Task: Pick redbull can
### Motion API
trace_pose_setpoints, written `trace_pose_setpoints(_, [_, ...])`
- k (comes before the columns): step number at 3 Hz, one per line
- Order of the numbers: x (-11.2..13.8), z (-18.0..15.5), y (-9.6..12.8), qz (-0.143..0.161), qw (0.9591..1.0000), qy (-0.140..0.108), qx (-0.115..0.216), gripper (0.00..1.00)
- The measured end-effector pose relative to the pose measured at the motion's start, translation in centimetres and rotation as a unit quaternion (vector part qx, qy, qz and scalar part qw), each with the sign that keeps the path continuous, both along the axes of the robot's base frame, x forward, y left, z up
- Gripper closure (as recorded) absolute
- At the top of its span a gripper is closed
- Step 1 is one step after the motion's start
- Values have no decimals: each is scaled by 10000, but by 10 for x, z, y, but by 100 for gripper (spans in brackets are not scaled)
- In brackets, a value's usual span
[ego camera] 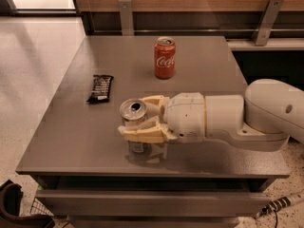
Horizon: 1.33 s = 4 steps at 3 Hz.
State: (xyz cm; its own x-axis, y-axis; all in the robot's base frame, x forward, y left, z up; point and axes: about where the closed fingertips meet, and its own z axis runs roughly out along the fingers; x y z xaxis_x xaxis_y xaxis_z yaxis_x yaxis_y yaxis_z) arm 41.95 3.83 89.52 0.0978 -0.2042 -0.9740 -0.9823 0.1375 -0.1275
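Note:
The redbull can (133,113) is a slim silver can with an opened top, standing upright near the front of the grey table (71,127). A white patch shows near its base below the fingers. My gripper (137,120) reaches in from the right, its cream fingers (142,133) closed around the can's upper body, one behind and one in front. Most of the can's side is hidden by the fingers.
A red Coca-Cola can (164,57) stands upright farther back on the table. A dark snack bar wrapper (100,88) lies to the left. A wooden wall with metal brackets (126,13) runs behind the table. Floor lies left of the table edge.

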Motion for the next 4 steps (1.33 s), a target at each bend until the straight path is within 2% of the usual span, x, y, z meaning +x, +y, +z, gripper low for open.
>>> trace_pose_setpoints(4, [0,0,0,2,10000,-2,-2,100])
